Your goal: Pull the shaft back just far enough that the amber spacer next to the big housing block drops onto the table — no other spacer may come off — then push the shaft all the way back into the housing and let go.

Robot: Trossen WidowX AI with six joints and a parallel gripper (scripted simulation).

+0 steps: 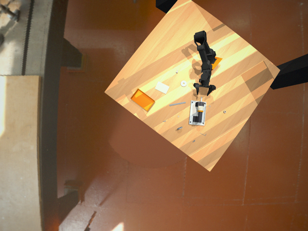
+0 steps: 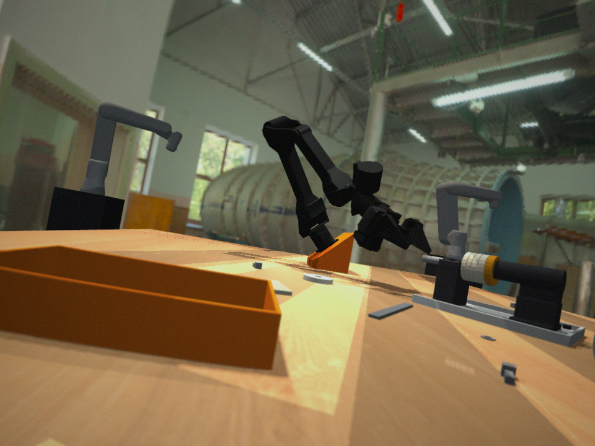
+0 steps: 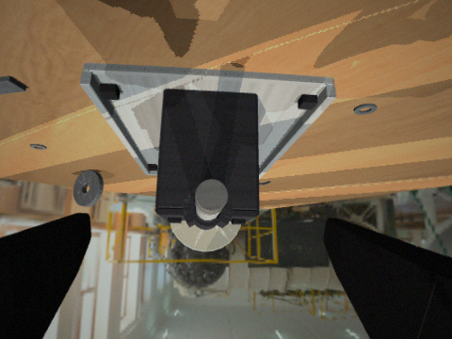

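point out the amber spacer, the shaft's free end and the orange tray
amber spacer (image 1: 200,111) (image 2: 491,270): top and exterior views, on its outer rim
shaft's free end (image 1: 201,98) (image 2: 429,259) (image 3: 211,195): all three views, on the protruding tip
orange tray (image 1: 134,93) (image 2: 139,326): top and exterior views, on its wall

From above I see a reddish-brown floor (image 1: 154,189) with pale seam lines, and a grey metal structure (image 1: 53,99) down the left. In my exterior view, a pale green wall (image 2: 192,86) fills the upper left, with a daylit window (image 2: 223,155) left of centre. Behind it all lies a large ribbed cylinder (image 2: 288,192), beside a pale upright column (image 2: 375,124). Bright tube lights (image 2: 504,87) hang at upper right. My wrist view catches yellow railings (image 3: 141,260) low in the frame.
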